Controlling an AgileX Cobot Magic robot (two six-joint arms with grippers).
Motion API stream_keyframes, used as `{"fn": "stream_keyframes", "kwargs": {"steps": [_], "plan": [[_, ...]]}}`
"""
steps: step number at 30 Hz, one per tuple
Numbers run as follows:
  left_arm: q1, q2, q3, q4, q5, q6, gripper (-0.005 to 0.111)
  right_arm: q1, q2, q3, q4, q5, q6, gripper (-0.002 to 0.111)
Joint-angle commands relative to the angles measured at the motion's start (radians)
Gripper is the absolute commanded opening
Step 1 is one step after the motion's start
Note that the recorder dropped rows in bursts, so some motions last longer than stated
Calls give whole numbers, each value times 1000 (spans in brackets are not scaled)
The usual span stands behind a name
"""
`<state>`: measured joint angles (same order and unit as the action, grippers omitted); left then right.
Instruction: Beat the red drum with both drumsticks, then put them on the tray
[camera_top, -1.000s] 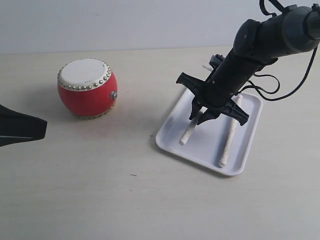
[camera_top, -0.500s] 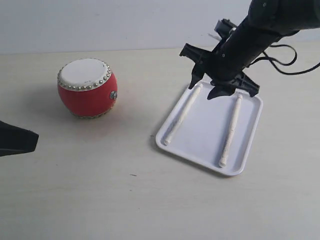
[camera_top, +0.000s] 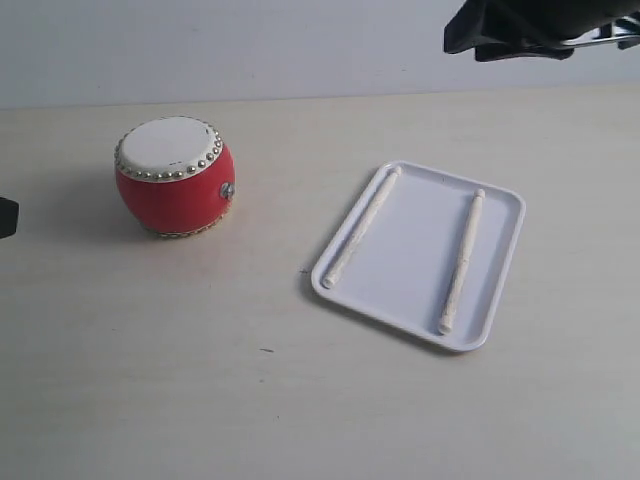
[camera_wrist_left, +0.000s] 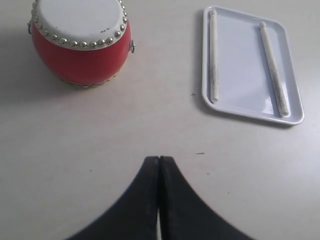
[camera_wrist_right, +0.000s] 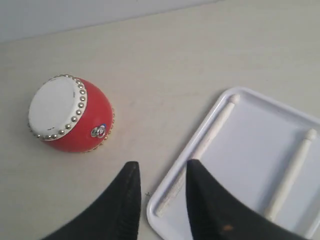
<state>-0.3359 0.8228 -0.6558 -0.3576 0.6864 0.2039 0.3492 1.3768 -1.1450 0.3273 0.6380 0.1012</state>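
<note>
The red drum stands upright on the left of the table, also seen as the red drum and the red drum. Both drumsticks lie loose in the white tray: one drumstick along its left rim, the other drumstick near its right rim. My right gripper is open and empty, high above the tray's corner; its arm shows at the top right. My left gripper is shut with nothing in it, well back from the drum.
The pale wooden table runs to a light wall at the back. A dark bit of the left arm shows at the left edge. A small dark speck lies on the table in front.
My right gripper let go of the left drumstick in the tray and rose up and back to the top right. The left arm has drawn back almost out of the exterior view.
</note>
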Motion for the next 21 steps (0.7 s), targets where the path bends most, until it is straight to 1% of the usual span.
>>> {"fn": "stream_keyframes", "kwargs": {"steps": [1, 3, 4, 7, 11, 15, 21], "plan": [[-1, -8, 1, 6, -16, -7, 0, 0, -169, 136, -5, -51, -21, 14], [-1, -8, 1, 6, -16, -7, 0, 0, -250, 205, -5, -77, -21, 4], [-1, -8, 1, 6, -16, -7, 0, 0, -291, 231, -5, -89, -21, 0], [-1, -8, 1, 4, -16, -7, 0, 0, -404, 310, -16, -135, -28, 0], [-1, -8, 1, 6, -16, -1, 0, 0, -548, 371, -48, -146, -75, 0], [-1, -8, 1, 6, -16, -3, 0, 0, -672, 376, -77, -83, -74, 0], [-1, -8, 1, 6, -16, -1, 0, 0, -803, 376, -77, -75, -74, 0]]}}
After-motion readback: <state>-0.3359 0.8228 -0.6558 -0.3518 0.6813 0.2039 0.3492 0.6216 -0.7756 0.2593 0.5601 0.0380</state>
